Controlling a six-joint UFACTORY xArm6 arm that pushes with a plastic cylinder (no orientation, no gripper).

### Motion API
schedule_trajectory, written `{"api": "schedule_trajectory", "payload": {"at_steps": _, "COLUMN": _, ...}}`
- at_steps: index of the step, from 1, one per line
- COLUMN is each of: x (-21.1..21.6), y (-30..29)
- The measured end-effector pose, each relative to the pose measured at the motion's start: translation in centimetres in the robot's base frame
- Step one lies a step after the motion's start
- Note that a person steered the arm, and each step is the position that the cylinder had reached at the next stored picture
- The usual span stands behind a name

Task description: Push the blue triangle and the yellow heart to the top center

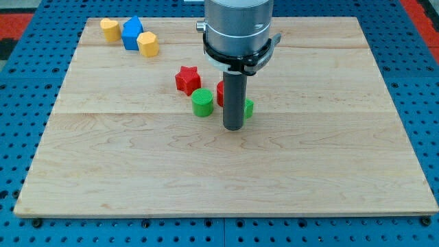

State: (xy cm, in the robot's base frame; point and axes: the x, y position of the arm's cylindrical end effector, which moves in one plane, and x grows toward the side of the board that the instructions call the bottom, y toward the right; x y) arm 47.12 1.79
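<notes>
While my tip point(233, 127) sits near the board's middle, the task blocks are well apart from it at the view's top left. Tool is a bare rod, no jaws; tip end looks clear of every block, though the rod hides part of two of them.

Yellow heart point(109, 29) is leftmost in the top-left cluster, just beside the blue block point(132, 33), whose shape I can't confirm as a triangle from here. A yellow hexagon-like block point(147, 43) touches the blue block on its right.

Mid-board clutter: red star point(186, 79), green cylinder point(202, 102) just below and right of it. Second red block point(220, 92) and second green block point(248, 108) are partly hidden behind the rod; shapes unclear.

Wooden board point(329, 165) lies on a blue pegboard point(425, 82).
</notes>
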Motion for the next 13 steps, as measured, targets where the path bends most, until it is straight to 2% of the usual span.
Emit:
{"api": "schedule_trajectory", "payload": {"at_steps": 2, "x": 0.0, "y": 0.3}}
{"api": "schedule_trajectory", "payload": {"at_steps": 3, "x": 1.7, "y": 0.1}}
{"api": "schedule_trajectory", "payload": {"at_steps": 6, "x": 2.4, "y": -5.2}}
{"api": "schedule_trajectory", "payload": {"at_steps": 7, "x": 2.3, "y": -10.6}}
{"api": "schedule_trajectory", "payload": {"at_steps": 8, "x": -3.0, "y": -18.9}}
{"api": "schedule_trajectory", "payload": {"at_steps": 9, "x": -11.2, "y": -25.8}}
{"api": "schedule_trajectory", "payload": {"at_steps": 10, "x": -15.9, "y": -31.9}}
{"api": "schedule_trajectory", "payload": {"at_steps": 11, "x": -21.7, "y": -32.1}}
{"api": "schedule_trajectory", "payload": {"at_steps": 12, "x": -24.9, "y": -27.3}}
{"api": "schedule_trajectory", "payload": {"at_steps": 13, "x": -25.7, "y": -26.5}}
